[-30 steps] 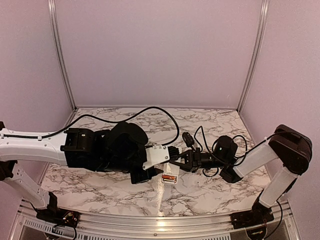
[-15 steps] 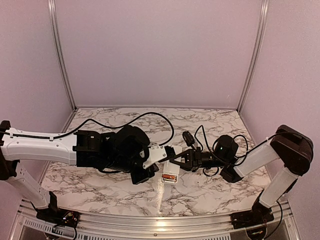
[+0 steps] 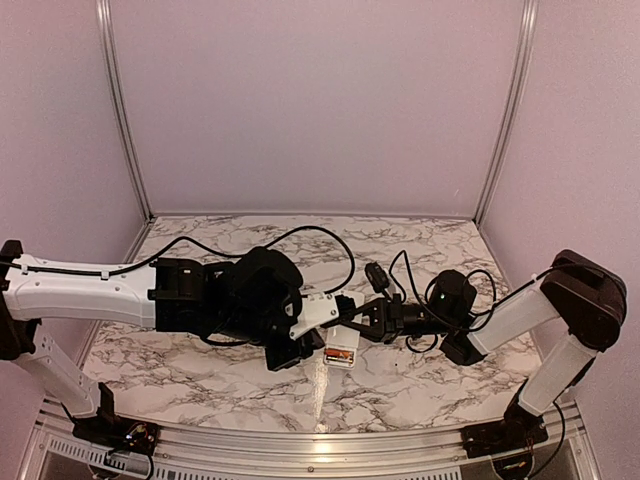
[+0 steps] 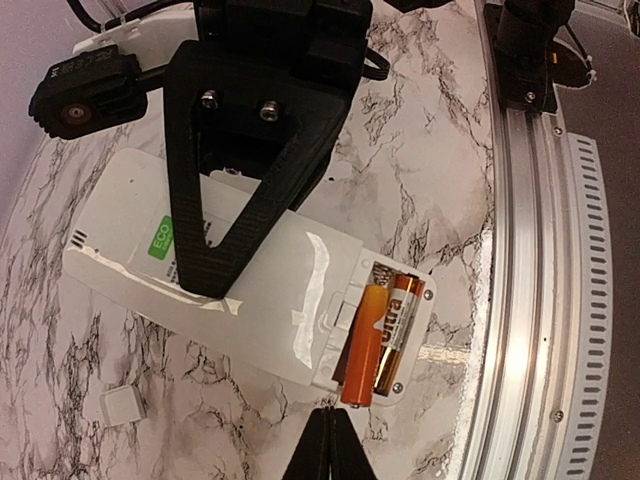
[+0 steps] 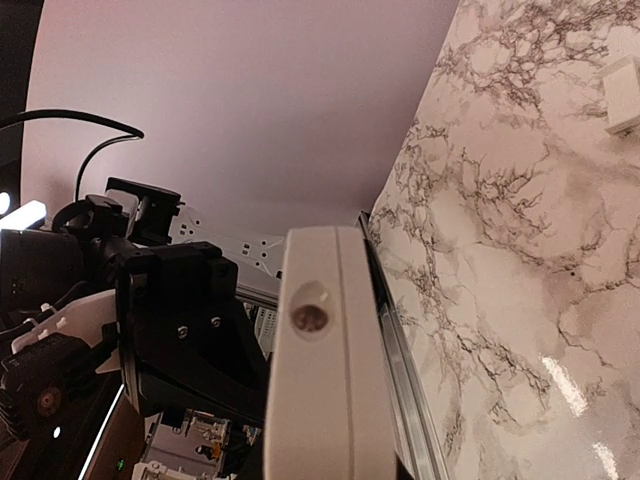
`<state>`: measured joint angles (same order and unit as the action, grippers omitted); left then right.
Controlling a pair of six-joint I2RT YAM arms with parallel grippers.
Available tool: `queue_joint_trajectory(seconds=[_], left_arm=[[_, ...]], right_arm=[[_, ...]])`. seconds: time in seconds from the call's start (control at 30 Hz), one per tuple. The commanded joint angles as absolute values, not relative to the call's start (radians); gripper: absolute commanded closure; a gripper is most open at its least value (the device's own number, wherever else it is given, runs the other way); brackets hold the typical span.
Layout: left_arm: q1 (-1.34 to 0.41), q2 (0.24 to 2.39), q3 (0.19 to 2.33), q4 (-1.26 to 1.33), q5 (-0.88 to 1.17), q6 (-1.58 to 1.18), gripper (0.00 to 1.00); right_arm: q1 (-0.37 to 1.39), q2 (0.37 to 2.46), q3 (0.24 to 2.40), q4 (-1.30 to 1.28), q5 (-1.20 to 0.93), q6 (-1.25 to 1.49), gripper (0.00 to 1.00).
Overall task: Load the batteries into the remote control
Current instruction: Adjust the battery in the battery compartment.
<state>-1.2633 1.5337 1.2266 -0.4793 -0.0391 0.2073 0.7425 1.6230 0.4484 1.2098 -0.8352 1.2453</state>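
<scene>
The white remote control [image 4: 250, 270] is held back up well above the marble, its battery bay open at the near end. My right gripper [image 3: 352, 322] is shut on its far half; one black finger [image 4: 230, 190] crosses its back. In the right wrist view the remote [image 5: 325, 380] shows end-on between the jaws. The gold battery [image 4: 402, 322] lies in the bay. The orange battery [image 4: 364, 342] lies beside it, its near end poking past the bay's edge. My left gripper [image 4: 328, 445] is shut and empty, its tips just short of the orange battery's end.
A small white square piece [image 4: 121, 405] lies on the marble left of my left gripper; it also shows far off in the right wrist view [image 5: 625, 92]. The table's aluminium front rail [image 4: 530, 300] runs close beside the remote's battery end.
The left gripper's jaws have closed on nothing and the left arm has shifted slightly down, toward the remote. The right arm and the remote have stayed put.
</scene>
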Motion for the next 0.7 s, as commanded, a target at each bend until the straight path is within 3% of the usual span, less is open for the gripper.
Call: queue_joint_trajectory(seconds=[0.0,0.67], left_arm=[[-1.266,1.556,1.255,-0.499,-0.010,0.223,0.99],[-1.263,1.584,1.263,-0.499,-0.023,0.205,0.97]], right_arm=[[0.750,1.601,0.492,1.216,-0.834,1.243,1.00],[0.749,1.583,0.494,1.222,-0.843,1.243,1.00]])
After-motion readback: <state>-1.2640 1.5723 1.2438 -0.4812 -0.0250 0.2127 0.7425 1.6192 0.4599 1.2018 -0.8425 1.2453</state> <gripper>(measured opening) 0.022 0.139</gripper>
